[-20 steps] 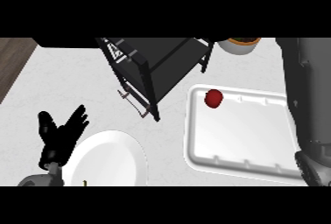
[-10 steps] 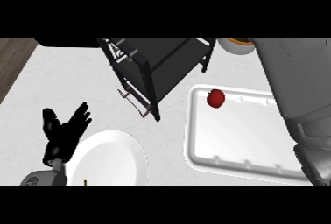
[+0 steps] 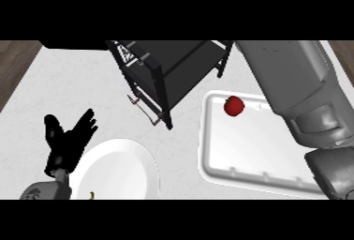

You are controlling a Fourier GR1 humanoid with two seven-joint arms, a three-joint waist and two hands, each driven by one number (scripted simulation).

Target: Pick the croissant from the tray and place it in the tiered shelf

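From my station, the left robot hand [image 3: 68, 143] showed at the near left of the pale surface [image 3: 69, 84]. It was black, with the fingers straight and spread and pointing toward the far side, and it had hold of nothing. It rested just beside the left rim of a white plate [image 3: 117, 168], which sat at the near edge. A small yellowish speck [image 3: 91, 194] lay inside the plate, at the bottom edge of my view, too small for me to name.

The black tiered shelf [image 3: 176, 65] stood at the far middle of the surface, seen from above at a slant, with its near corner close to the tray's far-left corner. The white tray [image 3: 256, 145] lay to the right of the plate and apart from it.

The one thing I saw in the tray was a small red round item [image 3: 233, 106] in the far-left corner, close to the rim. It looked nothing like a croissant to me.

The grey right forearm [image 3: 297, 79] ran along the right side from far to near, covering the tray's right part. I could not see the right robot hand, so I could not tell its state.
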